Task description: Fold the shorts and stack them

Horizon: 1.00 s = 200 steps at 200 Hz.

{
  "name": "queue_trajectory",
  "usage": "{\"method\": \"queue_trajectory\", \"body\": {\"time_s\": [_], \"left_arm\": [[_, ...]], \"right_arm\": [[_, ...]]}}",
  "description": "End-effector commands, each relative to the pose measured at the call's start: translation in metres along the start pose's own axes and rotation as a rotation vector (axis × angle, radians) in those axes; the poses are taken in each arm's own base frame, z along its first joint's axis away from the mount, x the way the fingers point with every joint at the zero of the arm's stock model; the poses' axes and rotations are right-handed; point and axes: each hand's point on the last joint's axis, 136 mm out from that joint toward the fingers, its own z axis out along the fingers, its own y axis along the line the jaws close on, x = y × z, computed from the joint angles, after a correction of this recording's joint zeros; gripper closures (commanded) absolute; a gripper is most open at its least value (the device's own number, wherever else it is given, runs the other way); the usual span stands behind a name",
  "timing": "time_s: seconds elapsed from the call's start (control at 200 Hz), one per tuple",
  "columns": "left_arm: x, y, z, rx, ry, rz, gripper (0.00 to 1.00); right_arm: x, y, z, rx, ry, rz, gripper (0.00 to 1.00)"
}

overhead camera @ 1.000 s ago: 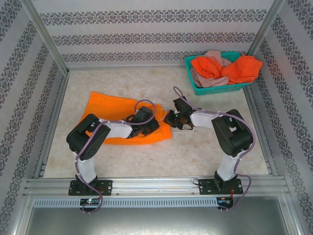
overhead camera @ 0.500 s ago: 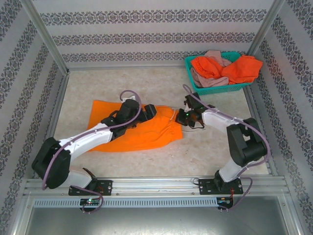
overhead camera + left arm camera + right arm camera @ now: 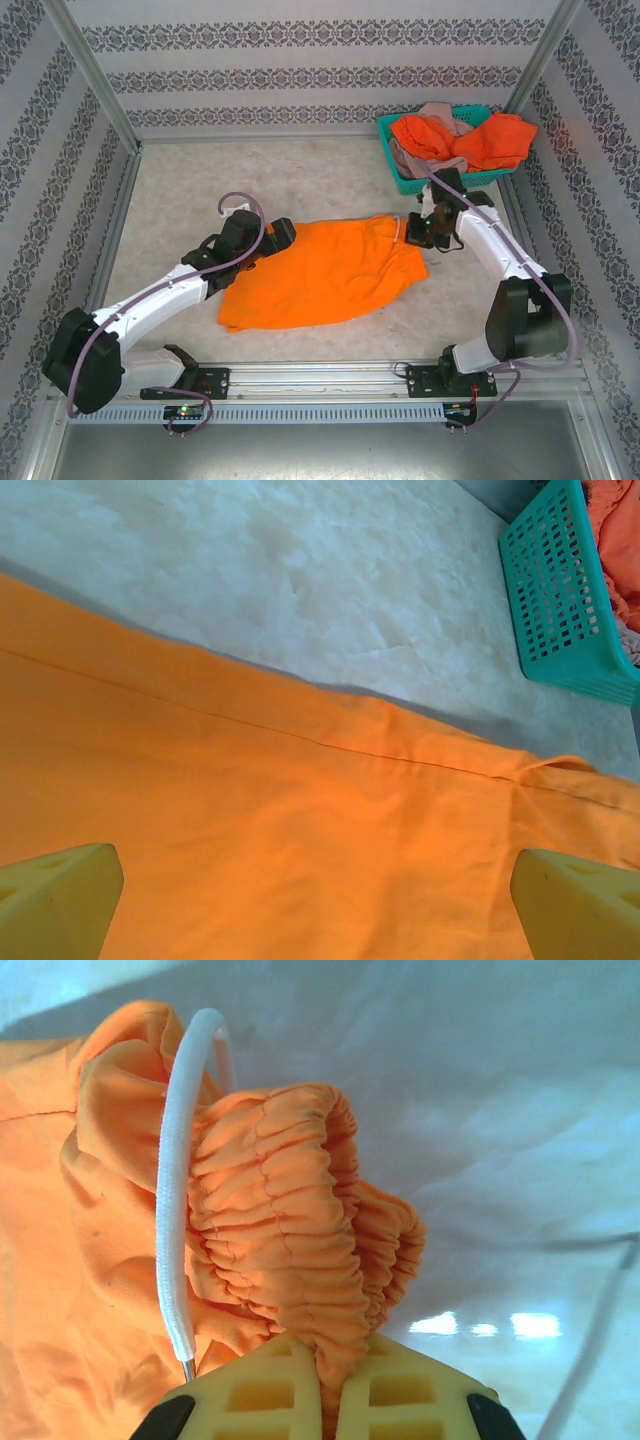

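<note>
The bright orange shorts (image 3: 325,275) lie spread across the middle of the table. My right gripper (image 3: 417,232) is shut on their gathered waistband (image 3: 290,1220) at the right end, with the cloth pinched between the yellow fingers (image 3: 262,1392). A white drawstring (image 3: 175,1220) loops beside the bunched waistband. My left gripper (image 3: 284,237) hovers open over the shorts' upper left edge. Its fingertips (image 3: 55,900) stand wide apart above flat orange cloth (image 3: 300,830), holding nothing. Red-orange shorts (image 3: 495,140) and dusty pink shorts (image 3: 425,165) are heaped in the basket.
The teal plastic basket (image 3: 445,182) sits at the back right corner, just beyond my right gripper; it also shows at the upper right as the basket (image 3: 570,600). Patterned walls and metal rails enclose the table (image 3: 180,180). Bare marble surface lies at back left.
The orange shorts were pulled right and spread out. My left gripper opened and let go of the cloth. My right arm stretched toward the basket, still gripping the waistband.
</note>
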Motion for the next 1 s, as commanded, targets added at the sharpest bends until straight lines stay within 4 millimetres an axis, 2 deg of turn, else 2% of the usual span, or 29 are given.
{"method": "queue_trajectory", "body": {"time_s": [0.0,0.115,0.3,0.54,0.674,0.774,0.994], "left_arm": [[0.0,0.011,-0.004,-0.03,-0.001,0.016,0.0],[0.001,0.01,-0.004,-0.02,0.001,0.015,0.0],[0.002,0.009,-0.004,-0.011,0.006,0.013,0.0],[0.007,0.014,-0.004,-0.014,0.012,-0.002,0.0],[0.007,0.017,-0.007,-0.017,0.009,-0.003,0.0],[0.008,0.019,-0.007,-0.018,0.004,-0.006,0.0],[0.011,0.02,-0.005,-0.014,0.013,-0.012,0.0]], "right_arm": [[0.005,-0.027,-0.035,0.15,0.024,-0.1,1.0],[-0.007,-0.049,-0.057,0.257,-0.009,-0.111,1.0],[-0.022,-0.072,-0.085,0.365,-0.044,-0.113,1.0],[-0.04,-0.083,-0.115,0.463,-0.096,-0.121,1.0],[-0.05,-0.077,-0.137,0.506,-0.128,-0.118,1.0],[-0.056,-0.064,-0.149,0.542,-0.159,-0.153,1.0],[-0.058,-0.034,-0.154,0.661,-0.151,-0.232,1.0]]}}
